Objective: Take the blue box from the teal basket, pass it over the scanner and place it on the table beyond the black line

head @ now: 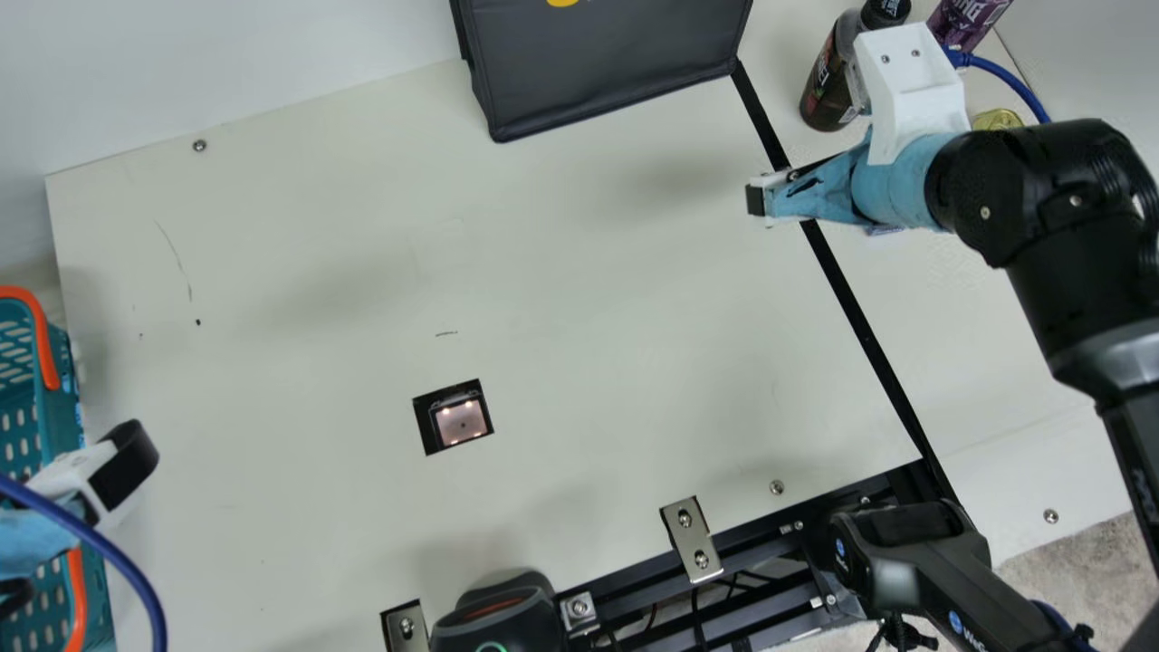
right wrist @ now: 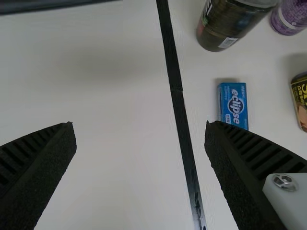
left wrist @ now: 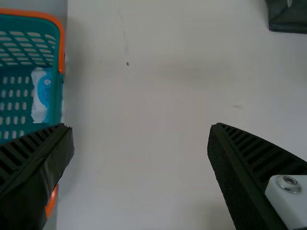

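In the main view my left gripper (head: 74,512) hangs over the teal basket (head: 63,398) at the left edge; the left wrist view shows this gripper (left wrist: 141,132) open and empty beside the basket (left wrist: 55,98). My right gripper (head: 759,198) is over the table by the black line (head: 851,303). In the right wrist view the same gripper (right wrist: 140,129) stands open, nothing between its fingers. A blue box (right wrist: 233,106) lies flat beyond the black line (right wrist: 180,112); the arm mostly covers this box (head: 883,230) in the main view. The scanner window (head: 461,422) glows in the table.
Inside the basket lies a white-and-blue packet (left wrist: 42,96). A dark bag (head: 607,63) stands at the back. Beyond the line are a dark bottle (head: 828,81), a purple container (head: 967,20) and a yellow-and-black can (right wrist: 301,98). A black device (head: 493,616) sits at the front edge.
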Motion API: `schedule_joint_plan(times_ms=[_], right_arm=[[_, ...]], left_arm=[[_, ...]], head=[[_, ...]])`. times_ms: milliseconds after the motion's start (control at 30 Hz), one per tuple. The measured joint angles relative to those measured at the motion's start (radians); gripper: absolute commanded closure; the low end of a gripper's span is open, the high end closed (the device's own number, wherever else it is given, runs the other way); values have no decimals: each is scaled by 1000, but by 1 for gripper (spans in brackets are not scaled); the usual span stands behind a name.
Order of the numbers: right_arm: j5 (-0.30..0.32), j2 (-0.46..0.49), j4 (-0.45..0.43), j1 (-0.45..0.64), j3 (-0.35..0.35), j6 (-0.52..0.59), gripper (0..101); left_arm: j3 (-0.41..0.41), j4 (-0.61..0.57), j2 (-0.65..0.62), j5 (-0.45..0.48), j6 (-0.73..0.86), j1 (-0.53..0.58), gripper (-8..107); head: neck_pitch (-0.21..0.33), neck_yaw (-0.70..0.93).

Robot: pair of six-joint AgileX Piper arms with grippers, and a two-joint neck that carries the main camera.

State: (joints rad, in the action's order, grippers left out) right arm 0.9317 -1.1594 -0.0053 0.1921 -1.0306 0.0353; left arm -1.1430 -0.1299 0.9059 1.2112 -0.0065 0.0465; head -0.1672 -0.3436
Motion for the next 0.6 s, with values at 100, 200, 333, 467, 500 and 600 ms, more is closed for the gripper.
schedule_joint_plan(times_ms=[100, 200, 333, 467, 500, 600], right_arm=[[32, 48, -11, -21, -27, 15, 6], [70, 100, -2, -50, -49, 6, 6], [117, 170, -7, -85, -81, -1, 6], [166, 239, -7, -121, -114, -14, 6], [178, 253, -7, -128, -120, -16, 6], [211, 308, -7, -155, -144, -21, 6]], left_arm=[[-26, 37, -57, 3, 7, -8, 9], [-48, 78, -108, 3, 7, -16, 9], [-59, 103, -152, 5, 7, -18, 9], [-59, 101, -152, 5, 7, -18, 9], [-59, 101, -152, 5, 7, -18, 9], [-59, 101, -153, 5, 7, -18, 9]], head=[[0, 63], [0, 130], [0, 225], [0, 310], [0, 316], [0, 313]])
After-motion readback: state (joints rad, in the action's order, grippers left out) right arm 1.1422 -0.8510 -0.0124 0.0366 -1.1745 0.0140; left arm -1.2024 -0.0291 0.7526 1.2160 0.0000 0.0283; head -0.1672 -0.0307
